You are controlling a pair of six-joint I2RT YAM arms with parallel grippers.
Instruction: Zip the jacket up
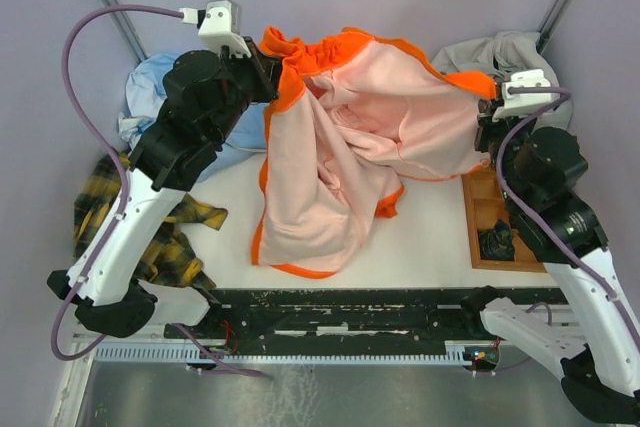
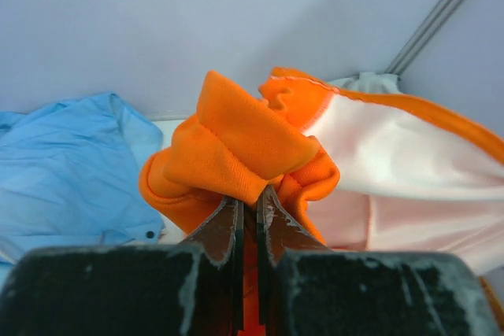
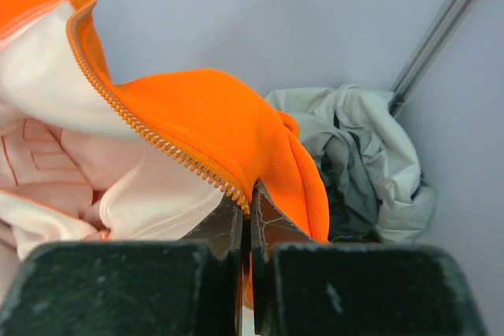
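Note:
The orange jacket [image 1: 340, 147] hangs stretched between my two grippers above the white table, pale pink lining facing up, its lower part draped down to the table. My left gripper [image 1: 268, 75] is shut on a bunched orange edge at the jacket's left corner, seen in the left wrist view [image 2: 236, 147]. My right gripper [image 1: 487, 112] is shut on the orange edge at the right corner. In the right wrist view the zipper teeth [image 3: 157, 139] run along the orange edge down into my right gripper [image 3: 248, 198]. The left gripper [image 2: 250, 202] holds the fabric fold tight.
A light blue garment [image 1: 150, 97] lies behind the left arm, a yellow-black plaid cloth [image 1: 110, 217] at the left. A grey clothing heap [image 1: 490, 52] sits at the back right. A wooden tray [image 1: 495, 222] lies under the right arm. Purple walls surround the table.

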